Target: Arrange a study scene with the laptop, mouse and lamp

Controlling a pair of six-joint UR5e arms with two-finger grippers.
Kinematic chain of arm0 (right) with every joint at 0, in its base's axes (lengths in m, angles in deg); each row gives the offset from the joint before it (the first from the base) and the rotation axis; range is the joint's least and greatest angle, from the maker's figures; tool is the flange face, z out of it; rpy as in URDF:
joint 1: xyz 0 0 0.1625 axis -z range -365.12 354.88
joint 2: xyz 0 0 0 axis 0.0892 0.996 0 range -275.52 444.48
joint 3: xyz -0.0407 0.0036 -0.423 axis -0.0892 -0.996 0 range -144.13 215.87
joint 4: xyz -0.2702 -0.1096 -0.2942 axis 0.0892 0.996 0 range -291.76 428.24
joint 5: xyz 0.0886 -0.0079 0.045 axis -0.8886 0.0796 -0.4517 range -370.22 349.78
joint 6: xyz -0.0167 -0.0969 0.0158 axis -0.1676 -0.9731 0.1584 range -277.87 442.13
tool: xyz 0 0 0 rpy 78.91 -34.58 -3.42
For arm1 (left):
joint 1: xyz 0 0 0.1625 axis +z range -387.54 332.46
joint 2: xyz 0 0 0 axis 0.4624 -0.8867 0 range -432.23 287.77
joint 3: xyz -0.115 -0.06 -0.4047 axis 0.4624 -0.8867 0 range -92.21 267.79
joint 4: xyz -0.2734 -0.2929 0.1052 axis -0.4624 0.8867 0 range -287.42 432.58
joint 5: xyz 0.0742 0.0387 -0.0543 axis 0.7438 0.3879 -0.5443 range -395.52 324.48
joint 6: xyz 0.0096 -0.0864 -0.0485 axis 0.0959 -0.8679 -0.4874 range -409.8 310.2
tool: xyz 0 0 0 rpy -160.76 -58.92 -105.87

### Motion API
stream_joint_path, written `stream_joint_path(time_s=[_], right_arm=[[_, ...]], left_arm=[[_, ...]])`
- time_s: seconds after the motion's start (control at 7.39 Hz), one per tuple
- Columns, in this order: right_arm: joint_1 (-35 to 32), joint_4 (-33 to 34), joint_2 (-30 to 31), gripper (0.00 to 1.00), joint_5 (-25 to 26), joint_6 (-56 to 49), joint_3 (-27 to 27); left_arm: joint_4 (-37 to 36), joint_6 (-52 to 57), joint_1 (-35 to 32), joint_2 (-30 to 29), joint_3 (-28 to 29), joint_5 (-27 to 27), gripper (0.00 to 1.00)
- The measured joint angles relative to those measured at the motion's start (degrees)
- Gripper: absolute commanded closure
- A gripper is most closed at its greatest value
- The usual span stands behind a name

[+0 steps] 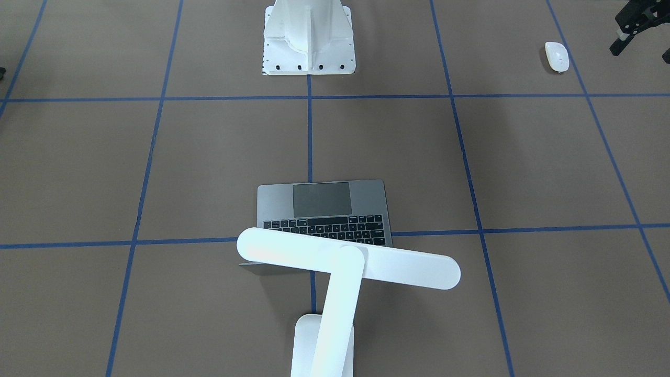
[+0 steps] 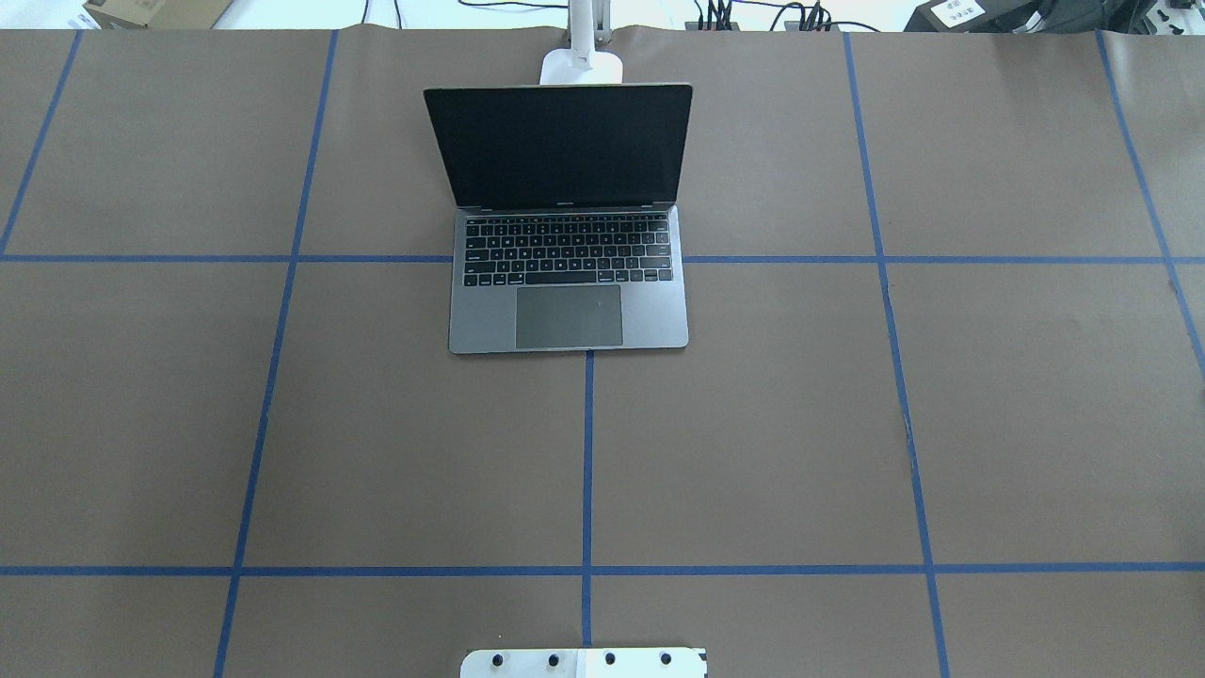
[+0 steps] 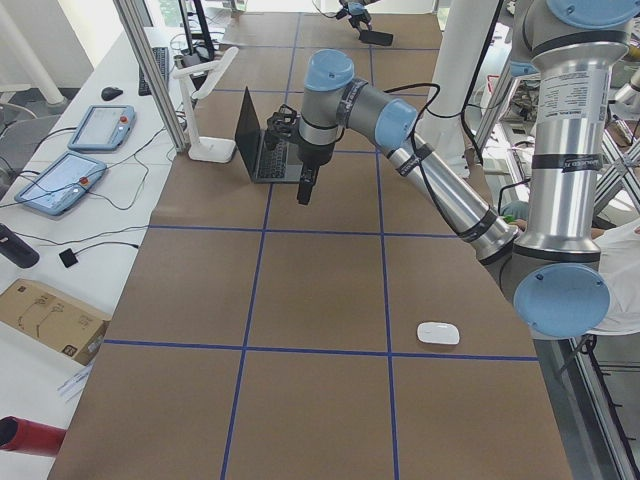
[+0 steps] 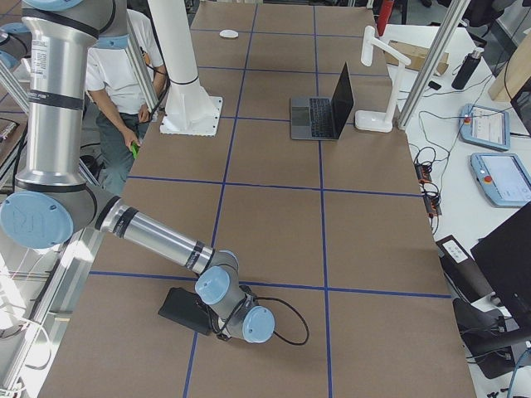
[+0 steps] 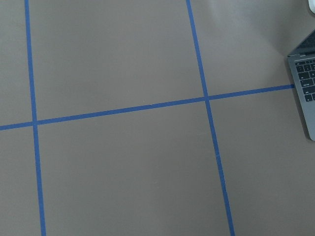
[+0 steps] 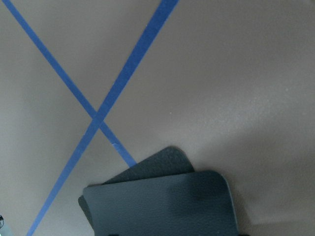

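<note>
Left end of the tabletop, by the robot-side edge: the small glossy white oval mouse (image 1: 556, 56) lies alone on the brown paper-covered table (image 2: 753, 424), well apart from the other task items. The left gripper (image 1: 641, 52) hangs above that same corner, near the mouse. Its two black fingers look spread with nothing between them, though the frame edge cuts part of it off. Centre, toward the far edge: the slim space-grey metal laptop (image 2: 569, 301) stands open, dark screen and keyboard facing the robot. The white desk lamp with the long flat bar head (image 1: 345, 264) has its base just behind the lid at the far edge, and its bar reaches over the hinge end of the keyboard. Centre of the robot-side edge: the white bolted pedestal (image 1: 309, 47). Right end, near the robot-side edge: a flat black square pad (image 6: 157, 206) lies on the paper with the right gripper (image 4: 207, 319) low beside it. Its wrist hides the fingers, which are spread, but we cannot tell whether they are touching the pad. We judge the laptop and lamp placed, and the black pad the step in hand. The next move calls for closing the right gripper on the pad; the mouse will later need fingers across its narrow width, and closing gently, since the glossy rounded shell will likely slip. The mouse then goes just beside the laptop.
</note>
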Motion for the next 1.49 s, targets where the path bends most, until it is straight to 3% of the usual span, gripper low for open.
stream_joint_path(time_s=[0.95,1.49], right_arm=[[0.0,5.3,0.2,0.17,-3.4,-0.1,0.6],[0.0,6.4,0.0,0.65,-7.2,-0.4,0.8]], left_arm=[[-0.1,-0.4,-0.6,1.5,-1.9,0.0,0.00],[-0.1,-0.4,-0.7,1.9,-2.9,0.0,0.00]])
